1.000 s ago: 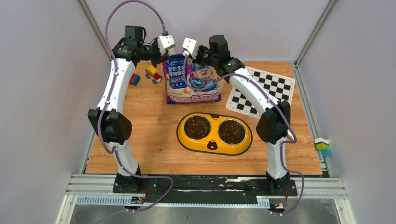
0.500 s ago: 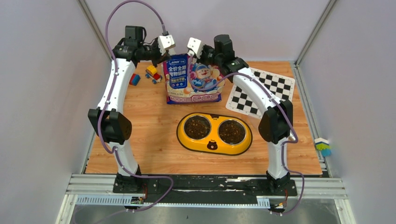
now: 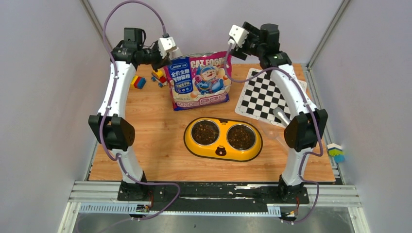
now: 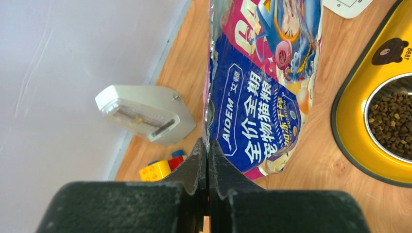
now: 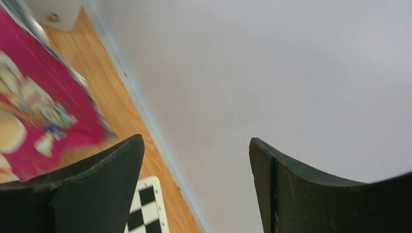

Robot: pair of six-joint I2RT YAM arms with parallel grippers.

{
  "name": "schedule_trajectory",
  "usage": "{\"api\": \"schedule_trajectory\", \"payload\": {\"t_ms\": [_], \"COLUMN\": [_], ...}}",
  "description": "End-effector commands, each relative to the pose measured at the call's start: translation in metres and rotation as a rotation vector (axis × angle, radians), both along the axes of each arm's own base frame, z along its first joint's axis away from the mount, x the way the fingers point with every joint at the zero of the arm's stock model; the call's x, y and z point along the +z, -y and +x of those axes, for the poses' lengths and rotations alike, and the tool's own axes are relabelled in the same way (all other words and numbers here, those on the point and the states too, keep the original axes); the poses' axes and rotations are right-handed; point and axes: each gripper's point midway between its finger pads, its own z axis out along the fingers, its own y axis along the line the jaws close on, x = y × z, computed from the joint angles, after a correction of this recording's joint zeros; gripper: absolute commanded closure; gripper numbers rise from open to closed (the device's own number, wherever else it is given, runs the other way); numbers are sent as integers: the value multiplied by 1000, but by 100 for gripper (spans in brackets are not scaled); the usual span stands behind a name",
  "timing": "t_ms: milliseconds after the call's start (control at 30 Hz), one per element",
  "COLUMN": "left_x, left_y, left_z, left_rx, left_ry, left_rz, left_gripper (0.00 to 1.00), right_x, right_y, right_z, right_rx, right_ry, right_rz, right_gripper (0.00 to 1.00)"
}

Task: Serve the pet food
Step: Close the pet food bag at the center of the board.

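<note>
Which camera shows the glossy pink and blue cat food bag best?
The top external view: the glossy pink and blue cat food bag is seen whole, front print readable. The left wrist view shows it obliquely, its edge pinched in the left gripper. The right wrist view catches a blurred pink corner.

Pink-and-blue bag (image 3: 199, 80), yellow feeder (image 3: 223, 138) holding dark brown kibble (image 3: 205, 132), black-and-white checkerboard (image 3: 265, 92), wood-grain table (image 3: 155, 136).

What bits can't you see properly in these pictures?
Inside the glossy pink-purple-blue cat food bag: the top view shows only its printed front, so how full it is stays hidden.
Right wrist view: the same bag is blurred and its print is unreadable.
Left wrist view: the yellow double steel-bowl feeder is cut off by the right edge.
</note>
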Motion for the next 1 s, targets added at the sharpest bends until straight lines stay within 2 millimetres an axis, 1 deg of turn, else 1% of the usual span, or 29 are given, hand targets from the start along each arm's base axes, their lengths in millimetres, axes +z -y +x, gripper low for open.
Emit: {"api": "schedule_trajectory", "payload": {"t_ms": [0, 33, 100, 167, 233, 300, 333, 367, 433, 533, 567, 600, 633, 667, 700, 733, 767, 800, 833, 867, 900, 933, 967], "left_x": [56, 56, 56, 55, 55, 58, 62, 64, 74, 83, 83, 82, 81, 77, 77, 71, 71, 64, 65, 59, 62, 59, 61], "left_y": [-48, -49, -50, -50, -50, -49, -46, -45, -40, -27, -17, -12, 1, 8, 21, 27, 41, 47, 58, 63, 73, 78, 86], "left_z": [-8, -8, -8, -8, -9, -10, -11, -12, -14, -15, -17, -17, -20, -20, -24, -22, -26, -22, -24, -20, -20, -17, -13], "left_rx": [133, 135, 141, 141, 140, 137, 128, 125, 108, 75, 58, 45, 16, -2, -30, -40, -69, -76, -98, -99, -112, -109, -114], "left_ry": [155, 154, 154, 153, 152, 153, 158, 157, 167, 188, 192, 194, 195, 190, 188, 180, 180, 169, 176, 165, 179, 167, 180], "left_rz": [56, 57, 62, 65, 65, 52, 42, 31, 7, 9, 17, 27, 28, 34, 35, 45, 48, 59, 61, 67, 60, 50, 37], "left_gripper": [100, 100, 96, 92, 83, 56, 50, 38, 28, 25, 24, 24, 23, 23, 22, 22, 21, 21, 21, 20, 20, 20, 19], "right_x": [18, 18, 20, 17, 12, 7, 2, 1, 0, 0, 2, 4, 3, 3, 2, 0, -2, -4, -6, -9, -10, -11, -13], "right_y": [19, 15, 7, 2, -3, -7, -11, -14, -22, -38, -42, -47, -51, -55, -59, -63, -67, -71, -74, -77, -78, -79, -80], "right_z": [-21, -25, -36, -44, -50, -59, -64, -66, -67, -66, -66, -66, -64, -64, -63, -62, -62, -61, -61, -59, -58, -57, -55], "right_rx": [47, 75, 135, 180, 220, 268, 296, 314, 328, 351, 358, 367, 373, 381, 386, 394, 401, 410, 416, 420, 423, 422, 421], "right_ry": [20, 13, -10, -32, -53, -77, -94, -97, -97, -90, -87, -84, -83, -78, -76, -74, -74, -78, -80, -83, -85, -89, -95], "right_rz": [-107, -112, -109, -113, -115, -121, -124, -123, -125, -124, -113, -107, -103, -101, -103, -105, -105, -105, -104, -104, -100, -95, -90], "right_gripper": [17, 15, 9, 8, 7, 7, 6, 6, 6, 6, 6, 6, 5, 5, 4, 4, 4, 4, 4, 4, 7, 11, 15]}}
